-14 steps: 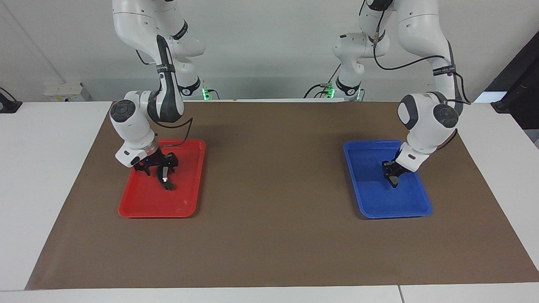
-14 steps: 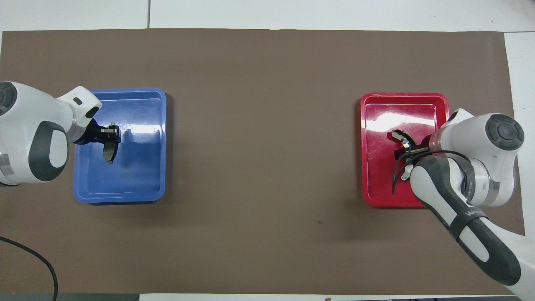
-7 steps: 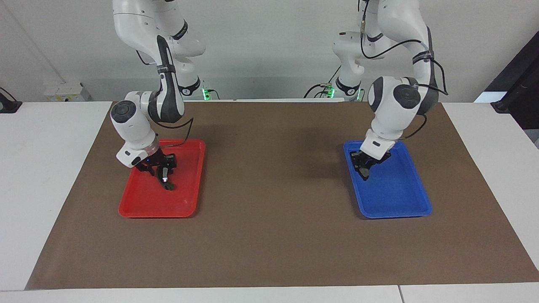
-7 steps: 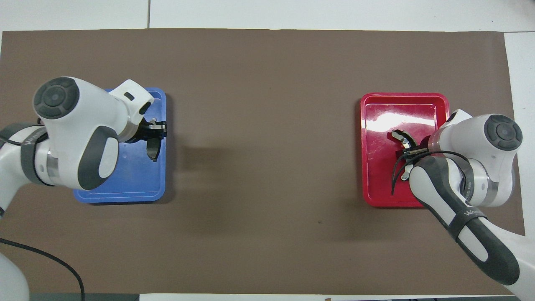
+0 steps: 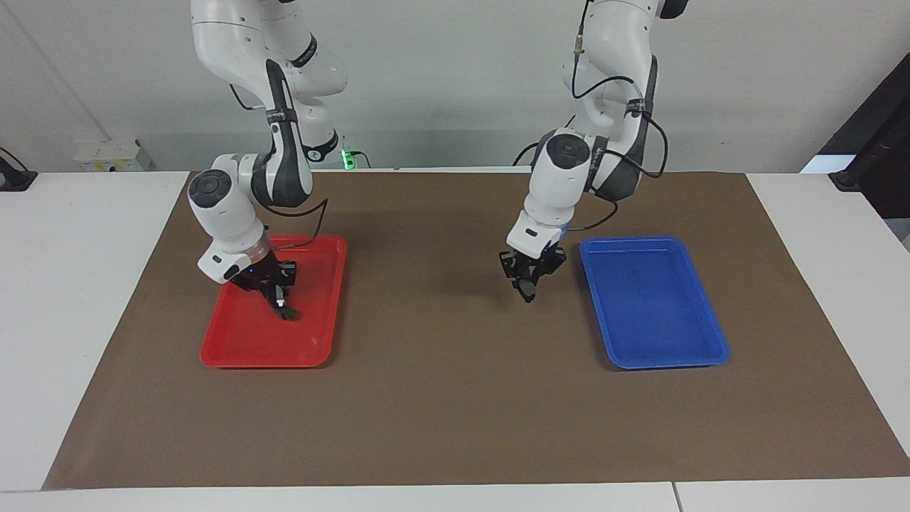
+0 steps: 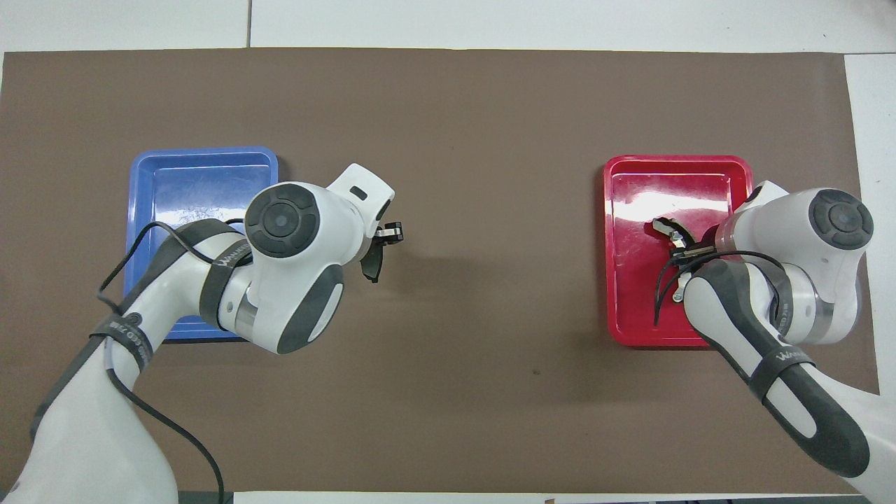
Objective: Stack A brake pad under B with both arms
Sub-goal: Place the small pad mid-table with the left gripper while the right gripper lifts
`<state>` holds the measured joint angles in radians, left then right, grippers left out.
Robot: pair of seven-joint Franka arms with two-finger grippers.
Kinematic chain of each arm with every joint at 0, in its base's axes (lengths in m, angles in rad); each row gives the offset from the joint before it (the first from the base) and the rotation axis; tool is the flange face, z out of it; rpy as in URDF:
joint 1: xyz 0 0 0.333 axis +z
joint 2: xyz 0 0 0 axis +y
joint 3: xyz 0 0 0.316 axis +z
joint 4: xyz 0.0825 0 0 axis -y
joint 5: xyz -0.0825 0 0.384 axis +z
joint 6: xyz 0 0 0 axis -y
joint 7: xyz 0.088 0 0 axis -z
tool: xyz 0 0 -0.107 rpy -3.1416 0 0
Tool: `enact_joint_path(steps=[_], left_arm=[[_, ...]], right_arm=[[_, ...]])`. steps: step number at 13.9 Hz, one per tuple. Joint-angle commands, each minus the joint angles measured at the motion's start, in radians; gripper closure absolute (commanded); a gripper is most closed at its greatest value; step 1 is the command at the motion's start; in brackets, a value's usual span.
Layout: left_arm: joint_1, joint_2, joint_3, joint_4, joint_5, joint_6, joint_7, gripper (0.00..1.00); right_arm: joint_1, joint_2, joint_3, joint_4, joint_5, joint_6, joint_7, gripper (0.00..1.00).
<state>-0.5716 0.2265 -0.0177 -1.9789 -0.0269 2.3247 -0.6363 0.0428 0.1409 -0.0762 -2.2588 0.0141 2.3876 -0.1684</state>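
The A brake pad [image 5: 526, 288] hangs clamped in the left gripper [image 5: 527, 283] over the brown mat [image 5: 441, 398], just beside the blue tray [image 5: 700, 355]. B [image 5: 281, 302] lies under the right gripper [image 5: 277, 299], pinched in the red tray [image 5: 227, 355]. I judge the pad should be lowered flat onto the mat before B is brought over.

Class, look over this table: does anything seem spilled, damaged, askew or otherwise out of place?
Nothing stands out. The left gripper holds the pad over the mat, beside the blue tray; the right gripper grips the shoe over the red tray.
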Motion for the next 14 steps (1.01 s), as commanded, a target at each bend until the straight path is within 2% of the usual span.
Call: enact_joint_path(steps=[1, 3, 5, 6, 8, 9, 10, 11, 14], left_arm=[[-0.073, 0.115, 0.016, 0.104, -0.013, 0.021, -0.086, 0.94], [-0.102, 0.126, 0.016, 0.091, -0.013, 0.051, -0.088, 0.92], [-0.103, 0.157, 0.016, 0.089, -0.013, 0.056, -0.086, 0.85], [-0.102, 0.157, 0.016, 0.089, -0.013, 0.055, -0.088, 0.80], [-0.100, 0.156, 0.016, 0.078, -0.015, 0.055, -0.088, 0.63], [-0.102, 0.156, 0.016, 0.078, -0.013, 0.055, -0.089, 0.42], [-0.102, 0.156, 0.016, 0.083, -0.013, 0.056, -0.088, 0.06], [-0.100, 0.151, 0.021, 0.086, -0.013, 0.055, -0.088, 0.00], [-0.033, 0.062, 0.022, 0.074, -0.013, 0.000, -0.079, 0.00]], right_arm=[[-0.008, -0.024, 0.009, 0.074, 0.018, -0.102, 0.018, 1.00], [-0.006, -0.044, 0.010, 0.110, 0.020, -0.157, 0.064, 1.00], [-0.006, -0.052, 0.038, 0.163, 0.020, -0.244, 0.113, 1.00], [-0.006, -0.058, 0.050, 0.186, 0.020, -0.275, 0.165, 1.00], [-0.006, -0.072, 0.081, 0.219, 0.020, -0.336, 0.208, 1.00], [-0.006, -0.073, 0.088, 0.229, 0.020, -0.350, 0.225, 1.00], [-0.006, -0.072, 0.102, 0.245, 0.020, -0.363, 0.252, 1.00], [-0.006, -0.070, 0.105, 0.258, 0.020, -0.378, 0.274, 1.00], [-0.006, -0.063, 0.142, 0.278, 0.020, -0.387, 0.338, 1.00]])
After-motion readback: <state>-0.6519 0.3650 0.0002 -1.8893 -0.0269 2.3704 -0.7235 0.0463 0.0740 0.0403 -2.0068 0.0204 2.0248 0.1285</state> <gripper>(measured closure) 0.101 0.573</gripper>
